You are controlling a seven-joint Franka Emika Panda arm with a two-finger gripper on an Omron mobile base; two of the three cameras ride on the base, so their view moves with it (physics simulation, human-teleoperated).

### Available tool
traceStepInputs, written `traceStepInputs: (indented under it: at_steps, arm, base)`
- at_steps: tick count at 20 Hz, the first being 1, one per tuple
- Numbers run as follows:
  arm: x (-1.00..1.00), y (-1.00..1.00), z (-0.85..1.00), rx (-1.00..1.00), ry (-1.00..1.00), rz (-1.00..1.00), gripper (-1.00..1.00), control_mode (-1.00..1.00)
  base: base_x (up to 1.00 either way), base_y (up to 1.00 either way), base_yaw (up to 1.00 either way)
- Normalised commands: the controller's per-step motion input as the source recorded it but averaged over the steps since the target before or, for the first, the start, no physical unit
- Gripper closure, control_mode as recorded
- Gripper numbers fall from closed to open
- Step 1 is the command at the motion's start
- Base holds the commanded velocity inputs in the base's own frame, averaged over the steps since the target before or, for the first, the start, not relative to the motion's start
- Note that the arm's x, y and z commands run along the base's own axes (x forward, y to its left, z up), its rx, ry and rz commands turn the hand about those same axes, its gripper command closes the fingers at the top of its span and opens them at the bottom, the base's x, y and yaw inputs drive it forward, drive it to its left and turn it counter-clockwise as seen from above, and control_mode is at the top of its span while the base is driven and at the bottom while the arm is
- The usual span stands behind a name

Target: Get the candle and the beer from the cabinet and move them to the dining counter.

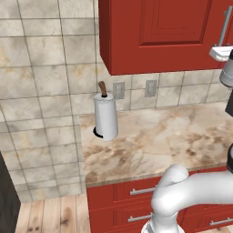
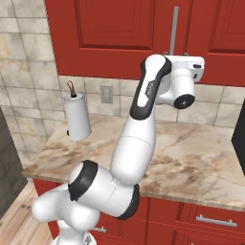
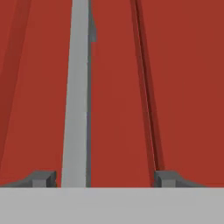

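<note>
The gripper [image 3: 105,178] stood open against the cabinet [image 3: 183,87], its fingertips [image 3: 41,178] straddling the vertical handle [image 3: 78,96], which lay nearer the left tip.

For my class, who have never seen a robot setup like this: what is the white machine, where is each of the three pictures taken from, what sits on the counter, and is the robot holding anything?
The white machine is a robot arm with a two-finger gripper at its end, in a computer-rendered kitchen. Two pictures come from cameras on the robot's base, behind the arm to its left and right. The third comes from a camera on the hand, looking along the fingers.

On the marbled counter against the tiled wall stands a paper towel roll on a holder. Above it hangs the red cabinet, doors closed.

The hand is raised to the cabinet's long silver handle. In the hand view the handle runs between the two spread fingertips, nearer one of them. The gripper is open and holds nothing yet; it looks poised to grasp the handle.
</note>
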Motion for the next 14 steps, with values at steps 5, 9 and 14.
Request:
traceStepInputs:
  at_steps: [5, 9, 14]
  arm:
    - [0.18, -0.01, 0.0, 0.0, 0.0, 0.02, -1.0, -1.0]
    - [0.06, 0.0, 0.0, 0.0, 0.0, 0.0, -1.0, -1.0]
    - [0.0, 0.0, 0.0, 0.0, 0.0, 0.0, 1.0, -1.0]
  base:
    - [0.0, 0.0, 0.0]
    - [0.0, 0.0, 0.0]
    - [0.0, 0.0, 0.0]
